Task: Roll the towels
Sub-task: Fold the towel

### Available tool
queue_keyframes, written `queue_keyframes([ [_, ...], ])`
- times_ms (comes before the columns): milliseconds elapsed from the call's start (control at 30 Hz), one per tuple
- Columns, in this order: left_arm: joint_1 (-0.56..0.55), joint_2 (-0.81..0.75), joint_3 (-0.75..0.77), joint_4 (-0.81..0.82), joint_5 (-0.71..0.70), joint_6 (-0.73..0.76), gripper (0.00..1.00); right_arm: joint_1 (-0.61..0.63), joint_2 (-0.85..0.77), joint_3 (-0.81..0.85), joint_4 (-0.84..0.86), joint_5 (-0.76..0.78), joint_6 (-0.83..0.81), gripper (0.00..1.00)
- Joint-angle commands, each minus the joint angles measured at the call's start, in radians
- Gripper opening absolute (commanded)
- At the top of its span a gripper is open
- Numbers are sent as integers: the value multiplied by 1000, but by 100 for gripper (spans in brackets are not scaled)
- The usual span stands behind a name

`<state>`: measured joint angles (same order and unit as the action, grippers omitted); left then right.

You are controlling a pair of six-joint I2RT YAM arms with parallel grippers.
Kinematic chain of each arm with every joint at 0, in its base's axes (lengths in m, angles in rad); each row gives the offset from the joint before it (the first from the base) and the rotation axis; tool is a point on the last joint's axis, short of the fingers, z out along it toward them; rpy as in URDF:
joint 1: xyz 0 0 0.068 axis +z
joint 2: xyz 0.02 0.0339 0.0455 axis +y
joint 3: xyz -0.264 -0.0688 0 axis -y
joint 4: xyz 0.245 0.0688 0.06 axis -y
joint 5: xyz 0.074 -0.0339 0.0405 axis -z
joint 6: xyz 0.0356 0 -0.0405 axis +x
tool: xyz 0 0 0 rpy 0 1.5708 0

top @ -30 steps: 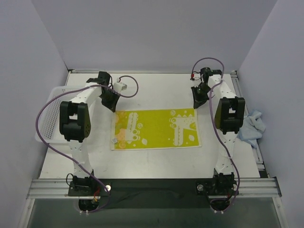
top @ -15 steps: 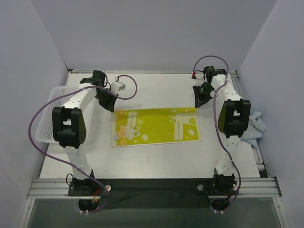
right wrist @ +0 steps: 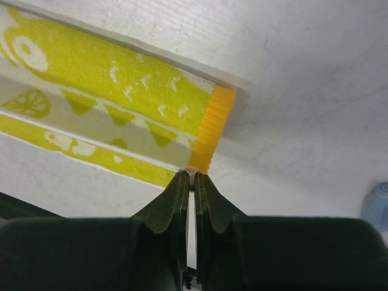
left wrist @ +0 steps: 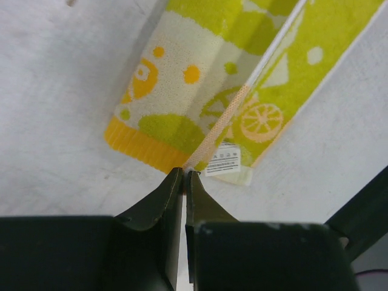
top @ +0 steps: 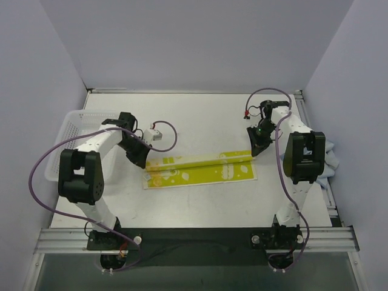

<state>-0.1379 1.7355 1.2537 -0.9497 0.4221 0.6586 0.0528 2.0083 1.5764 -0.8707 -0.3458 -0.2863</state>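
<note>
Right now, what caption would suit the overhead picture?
Left gripper and right gripper each pinch a corner of the printed towel, doubled over on the table.

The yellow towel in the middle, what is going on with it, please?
Two robot arms handle the yellow towel together. The left claw is shut on its far left corner, the right claw on its far right corner. That far edge is lifted and folded toward the near edge, so the towel shows as a narrow strip, not yet rolled. A blue towel lies off to the right, untouched.
</note>
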Motion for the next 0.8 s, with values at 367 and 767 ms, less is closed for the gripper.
queue_keyframes([
  [367,-60,85,-79,80,-114,-106,0,1,58,-49,-19,76,24,0],
  [767,-60,-36,42,-103,-31,-60,0,-2,-71,-39,-88,57,-2,0],
])
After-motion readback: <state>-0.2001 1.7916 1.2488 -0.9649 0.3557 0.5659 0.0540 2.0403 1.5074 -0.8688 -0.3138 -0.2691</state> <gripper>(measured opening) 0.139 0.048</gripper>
